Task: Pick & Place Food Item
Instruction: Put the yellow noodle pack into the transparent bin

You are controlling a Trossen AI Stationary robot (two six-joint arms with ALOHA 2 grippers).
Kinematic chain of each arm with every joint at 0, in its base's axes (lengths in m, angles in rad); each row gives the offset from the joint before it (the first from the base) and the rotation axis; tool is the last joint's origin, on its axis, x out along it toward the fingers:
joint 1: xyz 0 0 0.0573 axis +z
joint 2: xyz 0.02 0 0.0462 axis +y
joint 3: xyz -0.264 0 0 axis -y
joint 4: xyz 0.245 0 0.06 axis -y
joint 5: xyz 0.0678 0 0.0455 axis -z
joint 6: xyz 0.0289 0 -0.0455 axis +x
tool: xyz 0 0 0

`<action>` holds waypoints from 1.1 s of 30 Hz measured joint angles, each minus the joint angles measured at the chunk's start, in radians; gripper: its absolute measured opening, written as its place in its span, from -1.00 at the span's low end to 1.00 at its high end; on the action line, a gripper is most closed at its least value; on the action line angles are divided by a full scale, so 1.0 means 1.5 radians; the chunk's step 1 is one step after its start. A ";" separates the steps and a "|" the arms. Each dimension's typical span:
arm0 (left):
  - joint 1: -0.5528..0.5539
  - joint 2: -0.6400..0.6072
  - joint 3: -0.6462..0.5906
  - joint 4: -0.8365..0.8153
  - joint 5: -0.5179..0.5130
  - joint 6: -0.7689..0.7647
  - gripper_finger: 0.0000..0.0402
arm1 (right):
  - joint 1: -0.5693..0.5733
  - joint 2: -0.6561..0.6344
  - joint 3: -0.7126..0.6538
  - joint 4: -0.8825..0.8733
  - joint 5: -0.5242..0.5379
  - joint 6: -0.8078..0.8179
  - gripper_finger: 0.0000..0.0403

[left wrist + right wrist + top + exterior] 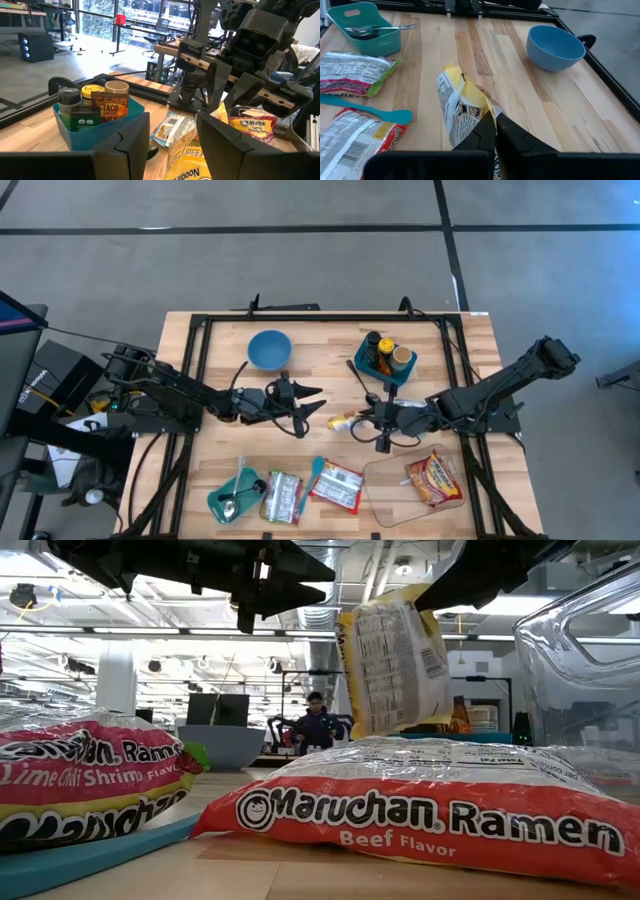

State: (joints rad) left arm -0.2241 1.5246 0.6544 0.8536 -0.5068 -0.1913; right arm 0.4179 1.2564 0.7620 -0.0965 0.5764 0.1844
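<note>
A: Holding the noodle packet (343, 421) up off the desk (220, 340) near its middle, with the right gripper (372, 420) clamped together on one crimped edge. Why hanging it by the edge like that?

B: Probably leaving the rest of the packet free, dangling sideways toward the left gripper (305, 405). Not looking like a handover in the making.

A: And keeping the left gripper parted, fingers (132, 132) apart and pointing straight at the packet?

B: Yes, keeping still just beside it with the gap lined up. Not gripping anything, judging from above; hard telling whether touching.

A: Heading where, then?

B: Guessing only. Possibly toward the clear tray on the right arm's side, already carrying a ramen pack and within easy reach. Possibly not the blue bowl, sitting empty on the left arm's side.

A: Risking anything?

B: Slipping, mostly: pinching a thin, slick wrapper edge and letting the weight swing below it.
</note>
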 joint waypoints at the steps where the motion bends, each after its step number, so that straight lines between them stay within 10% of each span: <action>1: 0.000 0.000 0.000 0.000 0.000 0.000 -0.21 | 0.002 0.000 0.000 0.002 0.000 0.000 -1.00; 13: 0.000 0.000 0.000 0.000 0.000 0.000 -0.21 | 0.065 0.000 0.047 -0.013 0.000 -0.023 -1.00; 33: 0.000 0.000 0.000 0.000 0.000 0.000 -0.21 | 0.240 -0.001 0.288 -0.396 0.091 0.086 -1.00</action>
State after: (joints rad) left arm -0.2241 1.5246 0.6544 0.8536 -0.5068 -0.1913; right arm 0.7781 1.2556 1.1946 -0.6906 0.7128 0.3128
